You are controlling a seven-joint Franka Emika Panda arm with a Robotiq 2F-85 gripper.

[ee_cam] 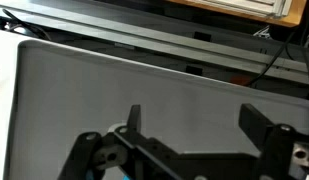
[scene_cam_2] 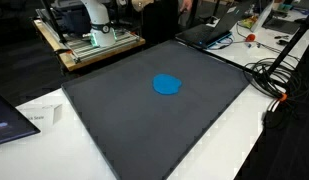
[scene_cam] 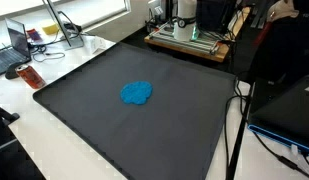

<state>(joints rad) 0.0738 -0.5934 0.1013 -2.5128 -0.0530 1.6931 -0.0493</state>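
Claw (ee_cam: 194,125) shows only in the wrist view: two dark fingers (ee_cam: 134,120) stand wide apart with nothing between them, so it is released and empty. It hangs over the dark grey rectangular mat (ee_cam: 84,85), facing the mat's far edge. Neither exterior view catches it.

The small bright-blue crumpled cloth lump (scene_cam: 137,93) lies alone near the middle of the mat in both exterior views (scene_cam_2: 168,85), well apart from every edge. The mat covers most of the white desk (scene_cam: 54,145).

Around it:
- black cables (scene_cam_2: 269,75) trail off the mat's right side
- open laptop (scene_cam: 12,50) sits far left, off the mat
- white robot base (scene_cam_2: 94,20) stands on a wooden stand at the far side

Risks, as judged:
- the lump is soft and low, so an off-centre descent could nudge it across the mat or pinch a single fold
- going too deep could drive the fingertips into the mat and drag it
- the wrist view does not clearly show the lump, so alignment is hard to check
- a wide swing right could snag the cables
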